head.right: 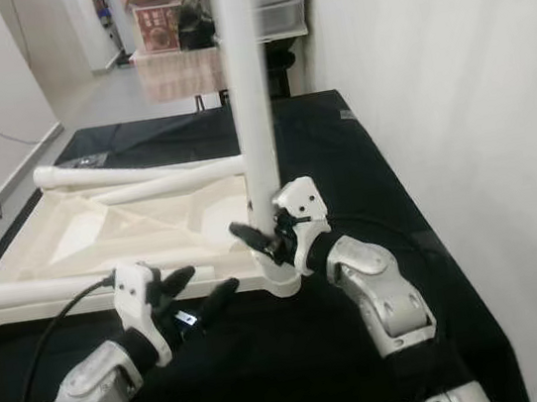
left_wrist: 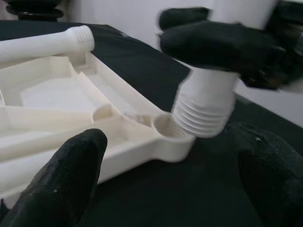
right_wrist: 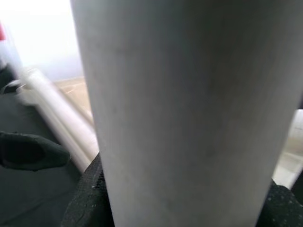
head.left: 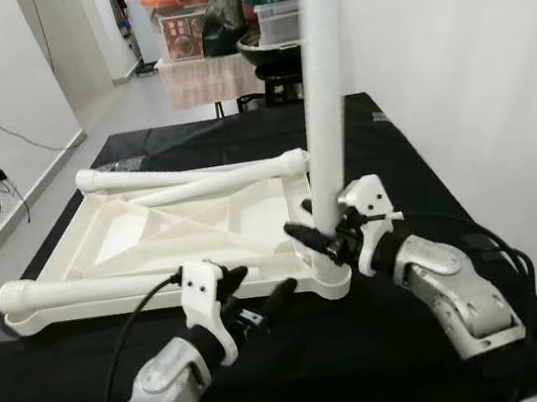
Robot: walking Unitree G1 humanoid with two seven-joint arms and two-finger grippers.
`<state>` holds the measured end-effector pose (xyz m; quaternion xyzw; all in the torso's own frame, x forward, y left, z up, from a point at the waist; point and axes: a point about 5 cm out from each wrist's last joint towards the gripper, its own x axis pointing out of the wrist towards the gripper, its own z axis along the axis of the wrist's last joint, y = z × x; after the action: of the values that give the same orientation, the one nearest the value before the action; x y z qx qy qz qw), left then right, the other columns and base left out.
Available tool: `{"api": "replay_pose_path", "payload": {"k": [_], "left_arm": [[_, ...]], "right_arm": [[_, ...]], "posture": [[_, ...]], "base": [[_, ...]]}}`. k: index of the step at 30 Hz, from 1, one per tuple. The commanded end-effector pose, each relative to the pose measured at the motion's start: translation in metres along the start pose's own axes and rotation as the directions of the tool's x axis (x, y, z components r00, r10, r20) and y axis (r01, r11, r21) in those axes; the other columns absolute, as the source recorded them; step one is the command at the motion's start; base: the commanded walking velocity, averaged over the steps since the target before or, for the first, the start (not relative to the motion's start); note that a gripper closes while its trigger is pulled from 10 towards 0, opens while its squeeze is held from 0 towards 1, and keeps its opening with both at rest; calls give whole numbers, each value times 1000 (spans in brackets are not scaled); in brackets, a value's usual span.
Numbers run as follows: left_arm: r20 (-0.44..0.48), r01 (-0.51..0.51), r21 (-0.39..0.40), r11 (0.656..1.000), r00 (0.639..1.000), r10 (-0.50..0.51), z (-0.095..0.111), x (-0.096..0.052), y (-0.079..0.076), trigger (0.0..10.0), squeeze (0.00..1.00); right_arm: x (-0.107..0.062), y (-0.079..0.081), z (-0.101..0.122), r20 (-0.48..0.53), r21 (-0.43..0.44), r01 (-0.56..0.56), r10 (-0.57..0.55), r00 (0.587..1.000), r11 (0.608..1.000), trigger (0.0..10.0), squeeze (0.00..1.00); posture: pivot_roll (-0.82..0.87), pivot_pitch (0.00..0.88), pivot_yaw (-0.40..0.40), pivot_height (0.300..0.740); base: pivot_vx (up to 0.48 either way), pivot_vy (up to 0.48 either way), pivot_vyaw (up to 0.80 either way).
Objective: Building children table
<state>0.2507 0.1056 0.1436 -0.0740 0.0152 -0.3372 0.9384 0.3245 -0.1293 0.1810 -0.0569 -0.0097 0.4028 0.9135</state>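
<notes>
I count one white table top lying upside down on the black cloth, and four white legs. My right pincer is closed around one leg, standing straight up, its screw end just over the corner hole nearest me. Three loose legs lie on the table top. My left pincer is wide open, holding nothing, beside that corner. A white wall stands close by.
</notes>
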Motion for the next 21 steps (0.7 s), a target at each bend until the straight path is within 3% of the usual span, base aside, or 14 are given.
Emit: {"api": "replay_pose_path", "payload": {"k": [1, 5, 9, 14, 16, 17, 21], "left_arm": [[-36, -3, 38, 999, 999, 4, -2, -4, 0, 10000, 0], [-51, 10, 64, 998, 999, -7, -2, -7, -4, 10000, 0], [-74, -13, 158, 987, 997, 25, 1, -20, -6, 10000, 0], [-78, -30, 171, 985, 996, 44, 3, -25, -6, 10000, 0], [-74, -31, 180, 983, 996, 45, 6, -31, -10, 9569, 0], [-74, -12, 176, 984, 997, 26, 8, -34, -13, 0, 0], [-77, -3, 177, 984, 997, 17, 11, -40, -17, 0, 0]], "right_arm": [[5, 1, 6, 17, -8, -62, 62, 998, 998, 10000, 0], [5, -5, 8, 16, 5, -110, 110, 994, 994, 10000, 0], [14, -19, 16, 57, 76, -240, 236, 970, 968, 10000, 0], [17, -21, 20, 79, 97, -280, 273, 959, 955, 10000, 0], [17, -24, 21, 92, 114, -314, 305, 948, 943, 10000, 0], [17, -28, 20, 89, 117, -324, 315, 945, 939, 10000, 0], [14, -33, 19, 81, 116, -355, 347, 934, 928, 10000, 0]], "posture": [[-71, 0, -17, 740], [-65, 0, -17, 740], [-33, 36, -17, 740], [-21, 62, -17, 740], [-9, 90, -14, 740], [1, 110, -15, 740], [16, 140, -8, 740]], "base": [[0, 0, 0], [0, 0, 0], [0, 0, 0], [0, 0, 0], [0, 0, 0], [0, 0, 0], [0, 0, 0]]}}
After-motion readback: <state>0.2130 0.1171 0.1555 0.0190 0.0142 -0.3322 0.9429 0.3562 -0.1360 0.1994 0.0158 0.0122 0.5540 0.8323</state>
